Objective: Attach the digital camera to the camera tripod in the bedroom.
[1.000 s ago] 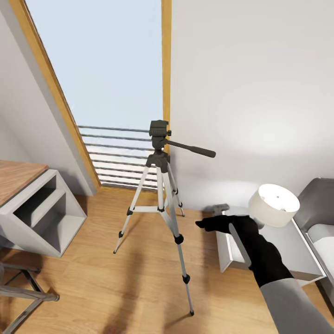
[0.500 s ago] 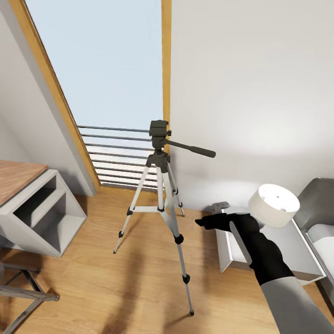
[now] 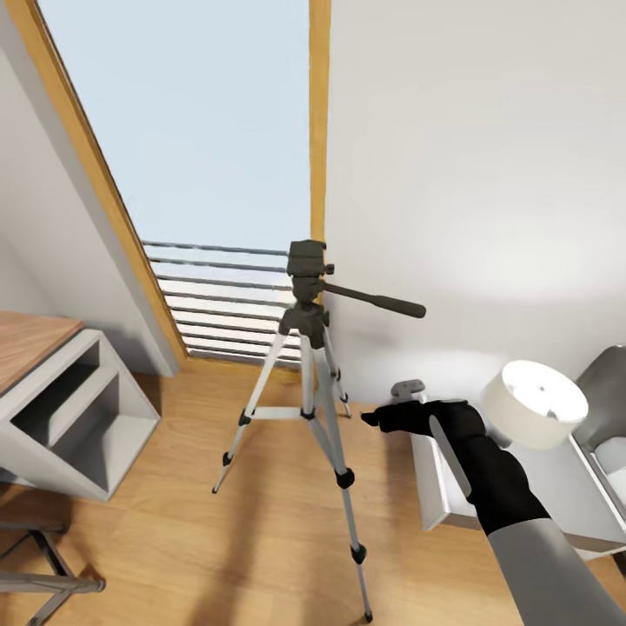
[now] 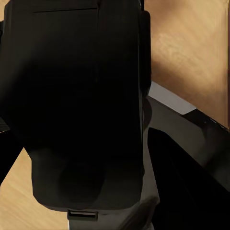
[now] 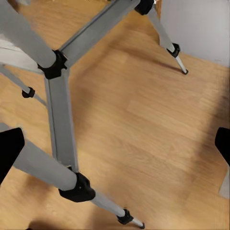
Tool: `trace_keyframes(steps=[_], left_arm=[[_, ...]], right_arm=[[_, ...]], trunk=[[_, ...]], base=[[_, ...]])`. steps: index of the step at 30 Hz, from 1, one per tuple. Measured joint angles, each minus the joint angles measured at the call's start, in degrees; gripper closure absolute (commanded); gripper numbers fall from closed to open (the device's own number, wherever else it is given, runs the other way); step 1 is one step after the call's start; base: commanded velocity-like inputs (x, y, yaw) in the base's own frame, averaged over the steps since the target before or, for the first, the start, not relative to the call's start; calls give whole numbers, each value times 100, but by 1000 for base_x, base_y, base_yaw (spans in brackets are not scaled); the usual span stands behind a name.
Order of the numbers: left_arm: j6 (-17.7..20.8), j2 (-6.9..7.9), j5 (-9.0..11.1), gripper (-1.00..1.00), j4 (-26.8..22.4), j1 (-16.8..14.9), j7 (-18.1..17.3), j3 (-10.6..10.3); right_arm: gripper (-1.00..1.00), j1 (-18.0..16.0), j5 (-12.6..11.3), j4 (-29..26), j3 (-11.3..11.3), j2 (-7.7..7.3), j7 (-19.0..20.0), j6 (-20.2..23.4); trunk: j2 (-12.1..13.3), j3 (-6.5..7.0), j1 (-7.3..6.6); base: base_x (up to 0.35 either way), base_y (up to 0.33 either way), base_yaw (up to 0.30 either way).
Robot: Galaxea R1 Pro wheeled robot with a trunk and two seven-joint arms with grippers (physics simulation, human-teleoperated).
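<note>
Right gripper [image 3: 369, 419] hangs just beside the camera tripod [image 3: 311, 365], on the bed side of it, at about the height of the leg braces; black fingers point toward the tripod legs, nothing between them. In the right wrist view the two fingertips sit at opposite edges, spread wide, with silver legs [image 5: 60, 115], black joints and plank floor [image 5: 143, 124] in the gap

Tripod stands upright on the wood floor in front of the tall wood-framed window [image 3: 200, 156], head [image 3: 309, 261] bare, long pan handle [image 3: 378, 302] jutting out above the gripper. No contact between gripper and tripod that I can make out

Behind the gripper and its forearm: white bedside table [image 3: 522, 487], white drum lamp shade [image 3: 537, 402], a small grey object [image 3: 407, 389] at the table's far corner

Beyond the tripod from the gripper: white open shelf unit [image 3: 69, 426] with a wooden top; dark metal legs [image 3: 43, 574] low in that corner

Left wrist view: a large black boxy body [image 4: 81, 105] very close to the lens, floor around it; cannot tell what it is, nor how the left gripper's jaws stand
</note>
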Motion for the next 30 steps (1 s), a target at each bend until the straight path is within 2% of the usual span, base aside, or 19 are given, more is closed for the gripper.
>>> trace_keyframes(steps=[17, 30], left_arm=[[-18, -6, -1, 100, 1, 0, -3, -4], [-27, -42, -2, 100, -34, 0, 60, -14]], right_arm=[[-100, 0, 13, 1, 2, -7, 79, 15], [-100, 0, 7, 1, 2, -8, 88, 7]], trunk=[[0, 0, 3], [1, 0, 3]], base=[[30, 4, 0], [-110, 109, 0]])
